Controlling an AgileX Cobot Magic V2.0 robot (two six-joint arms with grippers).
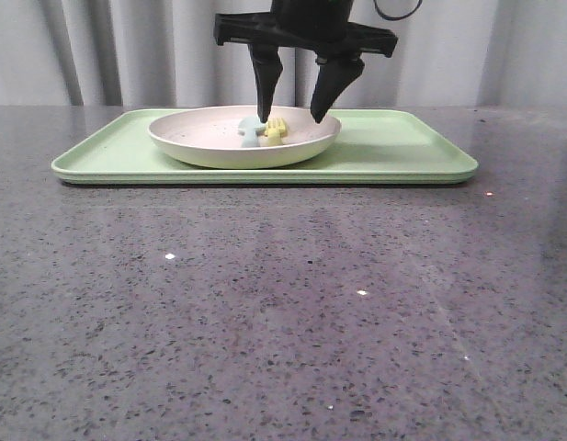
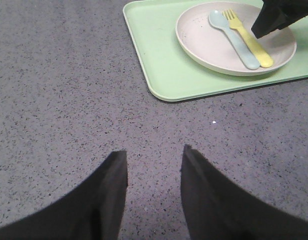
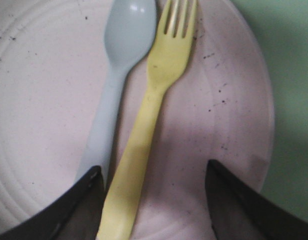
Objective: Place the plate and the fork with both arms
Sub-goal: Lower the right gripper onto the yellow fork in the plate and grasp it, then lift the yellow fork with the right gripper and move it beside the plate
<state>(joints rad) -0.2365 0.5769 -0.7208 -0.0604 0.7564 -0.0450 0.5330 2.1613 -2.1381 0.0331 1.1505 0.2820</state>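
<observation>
The speckled off-white plate (image 1: 200, 147) sits on the light-green tray (image 1: 402, 147). In it the pale-yellow fork (image 1: 276, 130) lies beside a pale blue-green spoon (image 1: 252, 129). My right gripper (image 1: 289, 119) hangs open just over the plate, fingertips pointing down. In the right wrist view the fork (image 3: 154, 110) has its handle between the open jaws of the right gripper (image 3: 153, 166), close to the finger on the spoon's (image 3: 119, 75) side and touching neither. My left gripper (image 2: 154, 152) is open over bare table, well away from the tray (image 2: 158, 50) and the plate (image 2: 203, 45).
A grey speckled table top (image 1: 283, 303) stretches in front of the tray. Pale curtains (image 1: 108, 46) close off the back. One black finger (image 2: 273, 17) of the right gripper shows over the plate's far rim in the left wrist view.
</observation>
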